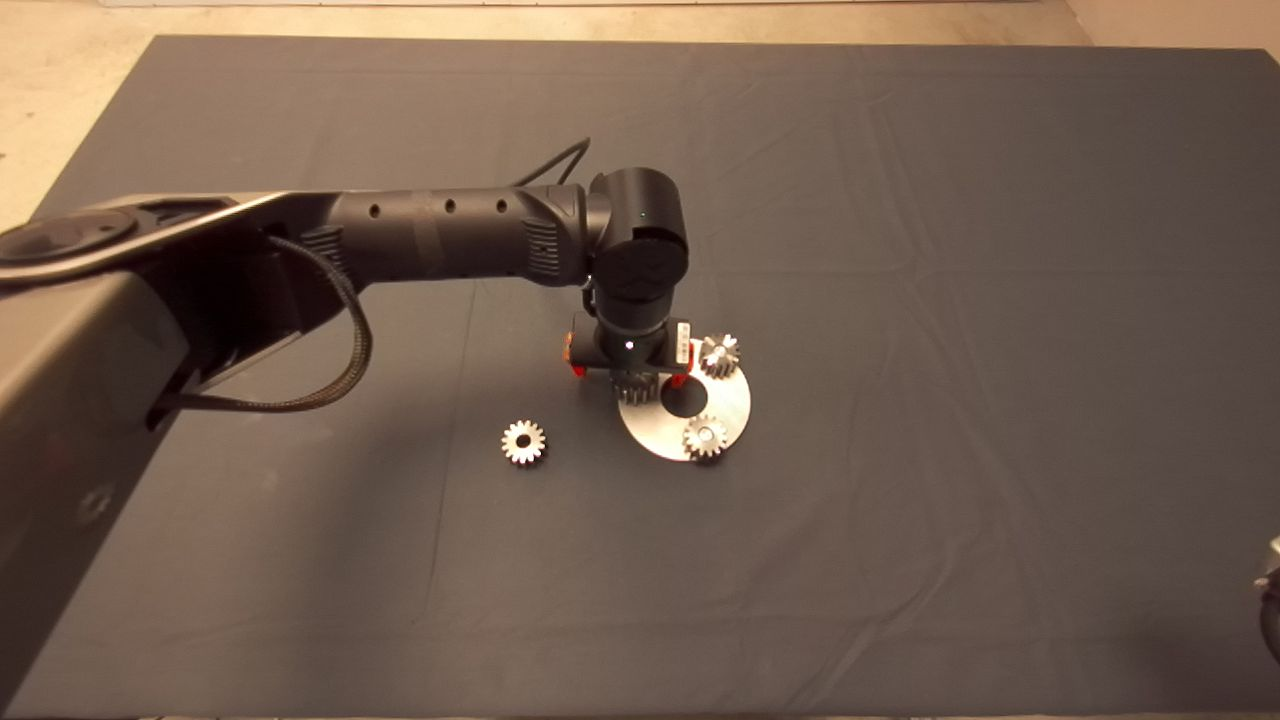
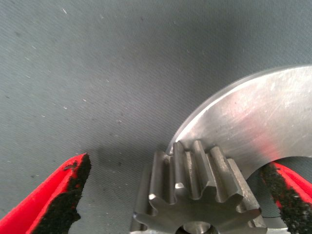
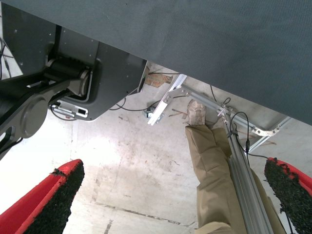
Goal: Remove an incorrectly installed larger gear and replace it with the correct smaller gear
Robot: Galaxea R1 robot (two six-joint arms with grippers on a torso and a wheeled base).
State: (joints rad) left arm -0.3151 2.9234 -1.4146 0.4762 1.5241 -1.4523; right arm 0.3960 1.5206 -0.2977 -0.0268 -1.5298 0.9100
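The larger gear (image 2: 195, 187), chunky grey steel with coarse teeth, stands on the left edge of the round steel plate (image 2: 263, 122). My left gripper (image 2: 174, 166) is open and straddles it, a red finger on each side with gaps to the teeth. From above, the left gripper (image 1: 630, 384) hangs over the larger gear (image 1: 633, 392), which is mostly hidden under the wrist. The smaller gear (image 1: 523, 442), bright and fine-toothed, lies loose on the mat left of the plate (image 1: 738, 402). My right gripper (image 1: 1270, 600) waits open at the lower right edge.
Two more gears (image 1: 719, 355) (image 1: 705, 437) stand on the plate around its dark centre hole (image 1: 685, 398). In the right wrist view, past the open right gripper (image 3: 173, 166), I see the floor, a metal frame and a person's leg (image 3: 209, 170).
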